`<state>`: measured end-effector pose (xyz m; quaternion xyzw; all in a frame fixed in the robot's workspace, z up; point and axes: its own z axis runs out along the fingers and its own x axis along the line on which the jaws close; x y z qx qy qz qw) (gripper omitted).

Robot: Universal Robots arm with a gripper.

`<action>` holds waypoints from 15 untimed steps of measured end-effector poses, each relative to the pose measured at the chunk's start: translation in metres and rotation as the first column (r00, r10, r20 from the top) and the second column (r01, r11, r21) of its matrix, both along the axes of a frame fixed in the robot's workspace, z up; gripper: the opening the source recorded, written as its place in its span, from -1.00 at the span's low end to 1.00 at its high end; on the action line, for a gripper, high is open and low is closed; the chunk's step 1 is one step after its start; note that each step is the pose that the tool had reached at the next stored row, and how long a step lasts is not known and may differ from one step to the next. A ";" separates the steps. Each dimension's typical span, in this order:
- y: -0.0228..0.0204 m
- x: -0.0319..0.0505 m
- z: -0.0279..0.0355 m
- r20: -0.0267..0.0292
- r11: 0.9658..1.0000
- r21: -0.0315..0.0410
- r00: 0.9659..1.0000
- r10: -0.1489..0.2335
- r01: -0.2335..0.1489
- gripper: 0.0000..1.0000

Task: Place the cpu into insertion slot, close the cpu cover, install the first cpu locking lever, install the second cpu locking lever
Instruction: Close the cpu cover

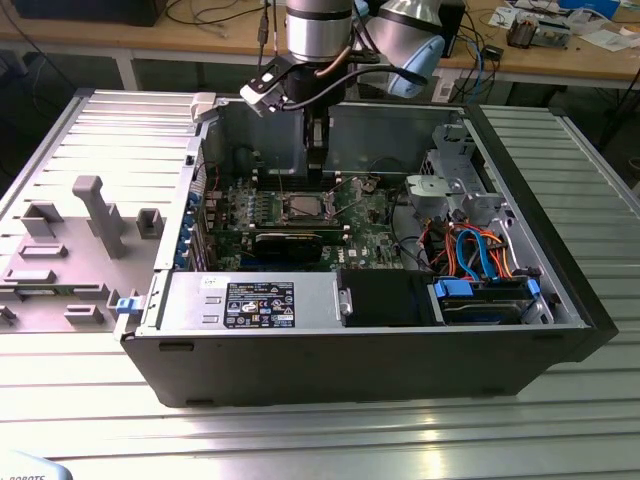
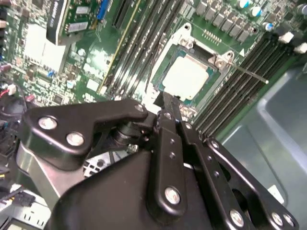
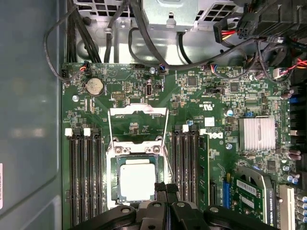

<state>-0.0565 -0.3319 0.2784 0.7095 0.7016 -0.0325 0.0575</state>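
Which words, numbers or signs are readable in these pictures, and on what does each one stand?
Black label on the power supply: too small to read.
White sticker beside it: too small to read.
White print on the motherboard, first wrist view: the logo "DELL"; the rest blurred, unreadable.
No other text can be quoted.

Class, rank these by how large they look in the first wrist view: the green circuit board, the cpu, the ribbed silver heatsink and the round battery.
1. circuit board
2. cpu and heatsink: they look about alike, so not ranked
3. battery
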 end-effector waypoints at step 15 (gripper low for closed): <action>0.0000 0.0120 0.0000 -0.001 1.000 0.000 1.000 0.000 0.000 -0.79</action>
